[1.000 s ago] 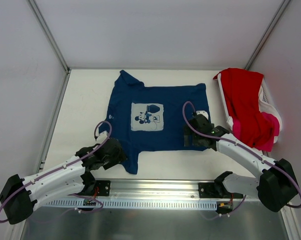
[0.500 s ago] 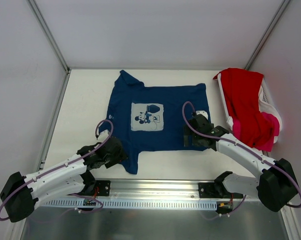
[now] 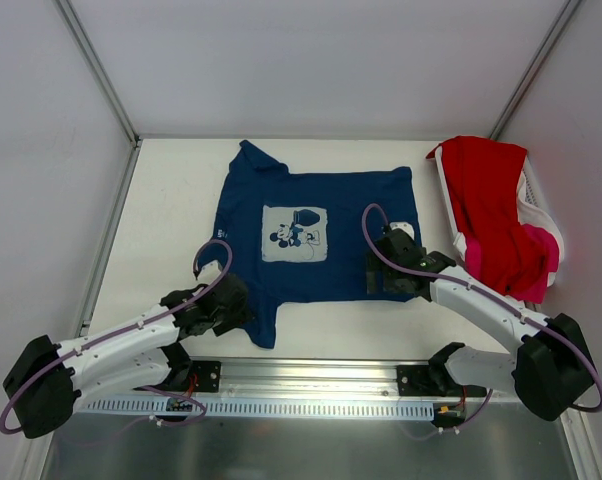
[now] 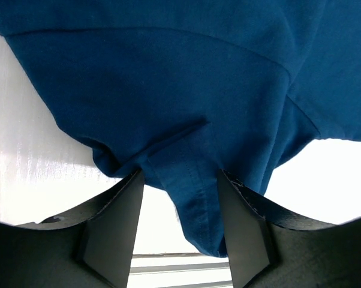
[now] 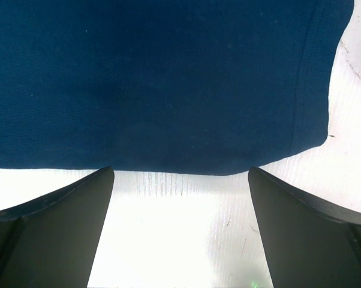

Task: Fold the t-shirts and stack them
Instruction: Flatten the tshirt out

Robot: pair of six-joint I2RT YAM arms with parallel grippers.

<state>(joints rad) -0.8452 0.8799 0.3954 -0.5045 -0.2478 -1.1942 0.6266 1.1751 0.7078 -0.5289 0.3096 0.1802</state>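
**Sleeve ridge lined up, no firm pinch yet**

Down low with the left end effector (image 4: 180, 180): jaws roughly halfway apart, straddling a raised fold of sleeve on the navy t-shirt (image 3: 361, 215). Brushes cloth on both sides, by the look of it, yet clamps nothing.

Find the rest of that tee spread flat on the desk (image 3: 171, 200), print side up, stretching away ahead of both end effectors.

Over to the right end effector (image 5: 180, 171): gaping as wide as can be, holding nothing, only bare desk between the fingers. Hem edge just ahead, hem corner ahead and a touch to the right.

Well off to its right, apart from all this: red t-shirt (image 3: 486, 200) draped over the white basket (image 3: 536, 195), pink t-shirt (image 3: 543, 245) peeking out beneath.

Expect light, limp, soft cotton: prone to sag, drag and bunch, no shape of its own. Best to bite on stitched hem or doubled sleeve fold for the thicker grip. Avoid the mid-panel, likely to slip free or lift as a lone layer.
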